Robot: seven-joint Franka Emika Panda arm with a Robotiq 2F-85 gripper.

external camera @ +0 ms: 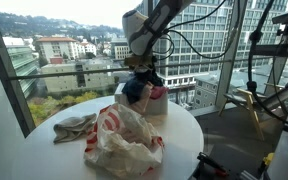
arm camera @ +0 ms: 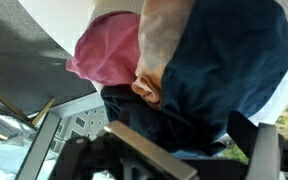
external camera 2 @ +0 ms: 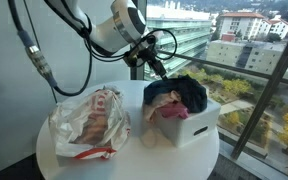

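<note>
A white box on the round white table is heaped with clothes. On top lies a dark blue garment, with a pink one beneath it. My gripper hangs just above the pile's edge, open and holding nothing. In the wrist view the dark blue garment fills the space ahead of the gripper, with the pink cloth and an orange piece beside it. In an exterior view the gripper is directly over the dark garment in the box.
A crumpled white and red plastic bag lies on the table next to the box, also seen as the bag. A small pale cloth rests near the table's edge. Windows and railings stand close behind the table.
</note>
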